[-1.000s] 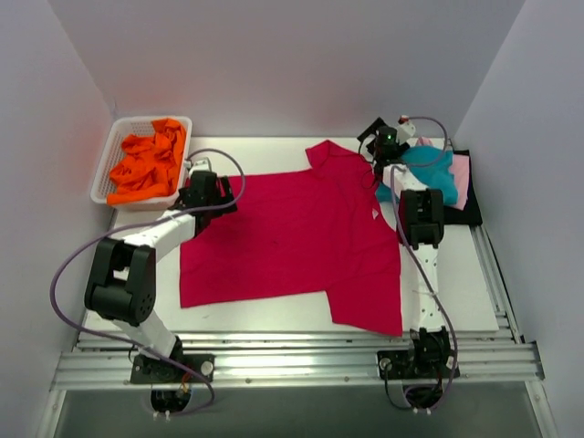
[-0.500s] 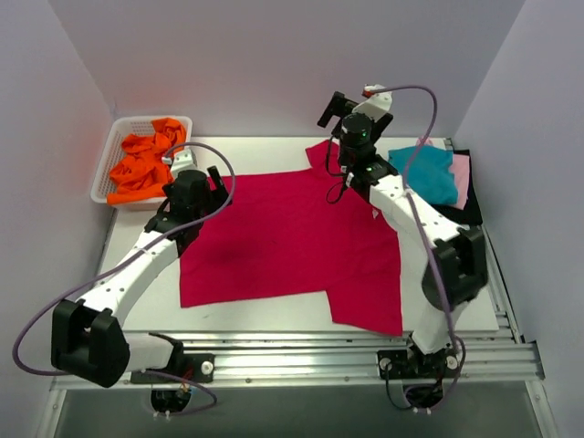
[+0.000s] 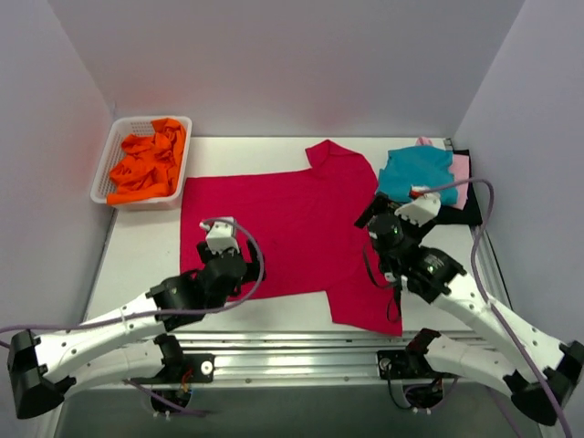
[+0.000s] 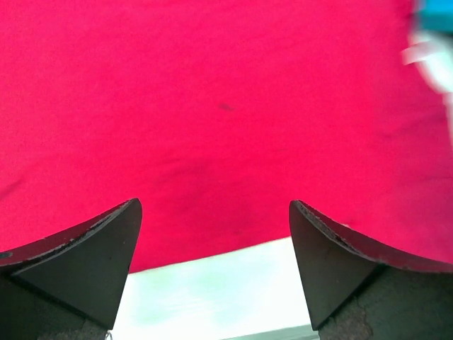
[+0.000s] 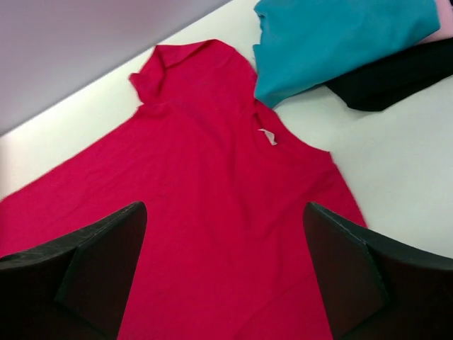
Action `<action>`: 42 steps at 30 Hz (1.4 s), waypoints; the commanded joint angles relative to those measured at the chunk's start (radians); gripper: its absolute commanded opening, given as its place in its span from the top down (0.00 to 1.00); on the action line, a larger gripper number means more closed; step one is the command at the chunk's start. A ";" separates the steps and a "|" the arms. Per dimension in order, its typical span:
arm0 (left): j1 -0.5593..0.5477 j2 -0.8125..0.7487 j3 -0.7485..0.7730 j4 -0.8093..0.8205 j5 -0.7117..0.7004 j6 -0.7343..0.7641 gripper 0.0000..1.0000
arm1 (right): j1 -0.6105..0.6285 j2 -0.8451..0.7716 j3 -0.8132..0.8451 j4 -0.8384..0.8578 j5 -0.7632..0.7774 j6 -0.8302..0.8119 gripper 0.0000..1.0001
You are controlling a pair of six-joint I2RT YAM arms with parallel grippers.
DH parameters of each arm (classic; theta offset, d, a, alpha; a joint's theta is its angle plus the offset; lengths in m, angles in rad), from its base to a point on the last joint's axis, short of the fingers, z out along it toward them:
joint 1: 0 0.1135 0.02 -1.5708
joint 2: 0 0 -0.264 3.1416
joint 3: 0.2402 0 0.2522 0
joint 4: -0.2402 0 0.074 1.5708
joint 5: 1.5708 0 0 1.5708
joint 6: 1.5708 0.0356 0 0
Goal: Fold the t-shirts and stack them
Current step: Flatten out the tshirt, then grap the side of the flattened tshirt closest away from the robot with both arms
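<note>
The large crimson-red t-shirt (image 3: pixel 292 237) lies spread flat mid-table, one sleeve at the far side, one at the near right. My left gripper (image 3: pixel 226 263) hangs open and empty over its near hem; in the left wrist view (image 4: pixel 214 205) the hem (image 4: pixel 212 248) and white table show between the fingers. My right gripper (image 3: pixel 383 226) is open and empty above the shirt's right part; the right wrist view (image 5: pixel 225 207) shows red cloth (image 5: pixel 212 212) below. A folded teal shirt (image 3: pixel 418 172) tops the pink (image 3: pixel 462 173) and black (image 3: pixel 461 212) ones at the far right.
A white lattice basket (image 3: pixel 102 178) at the far left holds the crumpled orange shirt (image 3: pixel 146 164). White walls close in the table on three sides. A metal rail (image 3: pixel 292 356) runs along the near edge. The teal (image 5: pixel 333 39) and black (image 5: pixel 396 78) shirts show in the right wrist view.
Both arms swung back from the shirt's far side toward the near side. The left gripper now sits over the near hem, the right over the shirt's right part. The shirt lies unmoved.
</note>
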 commanded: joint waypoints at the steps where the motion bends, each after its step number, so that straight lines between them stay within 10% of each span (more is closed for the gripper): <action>1: -0.030 -0.029 -0.057 0.262 -0.198 0.008 0.06 | 0.050 -0.070 -0.008 -0.069 0.120 0.094 0.12; 5: 0.150 0.036 -0.131 0.483 0.261 0.065 0.04 | -0.140 -0.047 -0.094 0.135 -0.355 -0.058 0.00; 10: -0.086 0.063 0.060 -0.154 -0.163 -0.190 0.04 | -0.298 0.176 0.010 -0.336 -0.176 0.236 0.00; 15: -0.096 0.089 0.029 -0.402 -0.099 -0.493 0.02 | -0.499 0.223 -0.170 -0.270 -0.504 0.167 0.03; 25: -0.108 0.059 -0.079 -0.198 -0.035 -0.418 0.02 | -0.191 -0.182 -0.198 -0.597 -0.496 0.351 0.16; 42: -0.011 0.176 -0.111 0.076 0.140 -0.248 0.04 | -0.028 0.141 -0.189 -0.577 -0.607 0.417 0.25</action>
